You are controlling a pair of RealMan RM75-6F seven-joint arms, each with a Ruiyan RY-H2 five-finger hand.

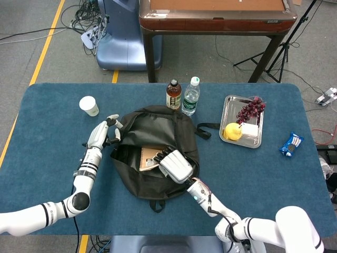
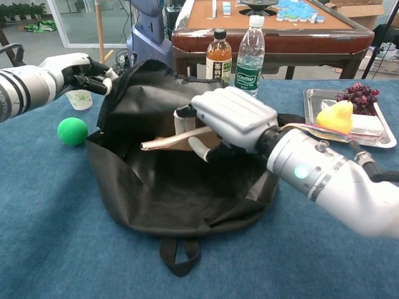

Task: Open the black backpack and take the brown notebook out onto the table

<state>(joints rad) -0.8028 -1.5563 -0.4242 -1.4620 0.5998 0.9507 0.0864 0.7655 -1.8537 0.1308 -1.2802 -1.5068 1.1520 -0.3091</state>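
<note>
The black backpack (image 1: 158, 182) (image 2: 168, 199) lies open in the middle of the blue table. My right hand (image 1: 175, 165) (image 2: 229, 119) grips the brown notebook (image 1: 148, 158) (image 2: 171, 142) by its right edge and holds it lifted, its near edge tilted up, above the bag's opening. My left hand (image 1: 101, 135) (image 2: 73, 70) pinches the bag's upper left flap and holds it raised. Part of the notebook is hidden under my right hand.
A tea bottle (image 1: 173, 94) and a water bottle (image 1: 191, 96) stand just behind the bag. A paper cup (image 1: 89, 106) and a green ball (image 2: 72, 131) are at the left. A metal tray (image 1: 231, 103) with grapes and a pear sits at the right, a blue packet (image 1: 291, 144) beyond it.
</note>
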